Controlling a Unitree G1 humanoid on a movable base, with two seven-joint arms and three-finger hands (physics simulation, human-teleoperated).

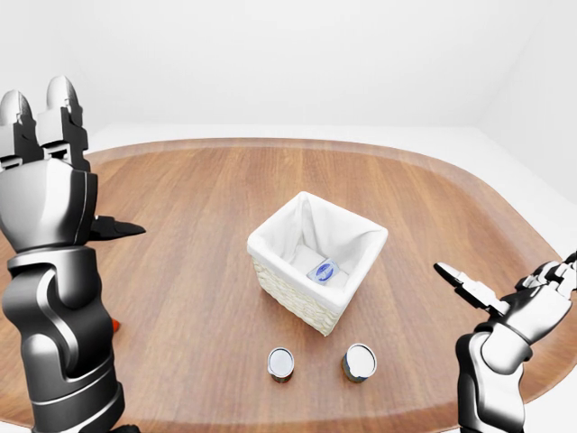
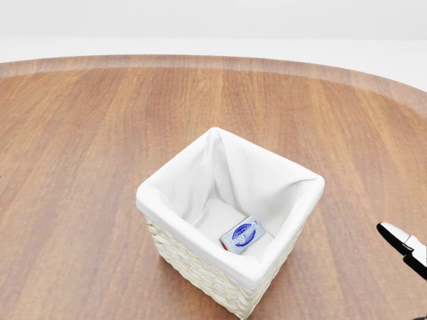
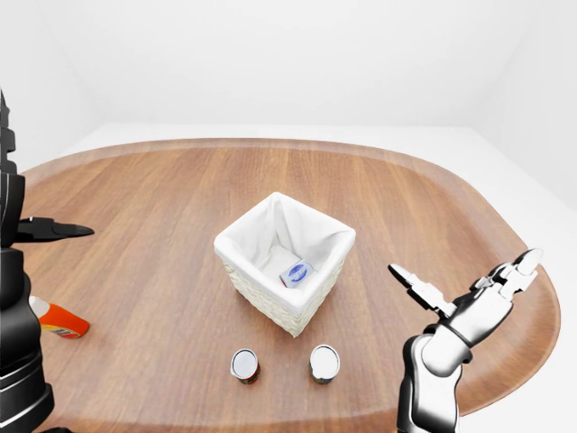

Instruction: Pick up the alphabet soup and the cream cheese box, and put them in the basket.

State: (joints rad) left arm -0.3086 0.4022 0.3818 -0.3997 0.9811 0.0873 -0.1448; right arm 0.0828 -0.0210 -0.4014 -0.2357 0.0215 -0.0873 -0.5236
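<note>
The wicker basket (image 2: 163,195) with a white cloth lining stands mid-table. The cream cheese box (image 2: 242,235), white with a blue oval, lies flat on its floor. Two small cans with silver lids (image 3: 244,364) (image 3: 324,363) stand upright on the table just below the basket in the right-eye view; I cannot tell which one is the alphabet soup. My left hand (image 1: 81,167) is raised at the far left, open and empty, well away from the basket. Low at the right, my right hand (image 3: 467,281) is open with its fingers spread and holds nothing.
An orange-red object (image 3: 59,318) lies on the wooden table (image 1: 198,189) at the left edge, partly hidden behind my left arm. The oval table's rim curves round close to my right hand. White floor and walls lie beyond.
</note>
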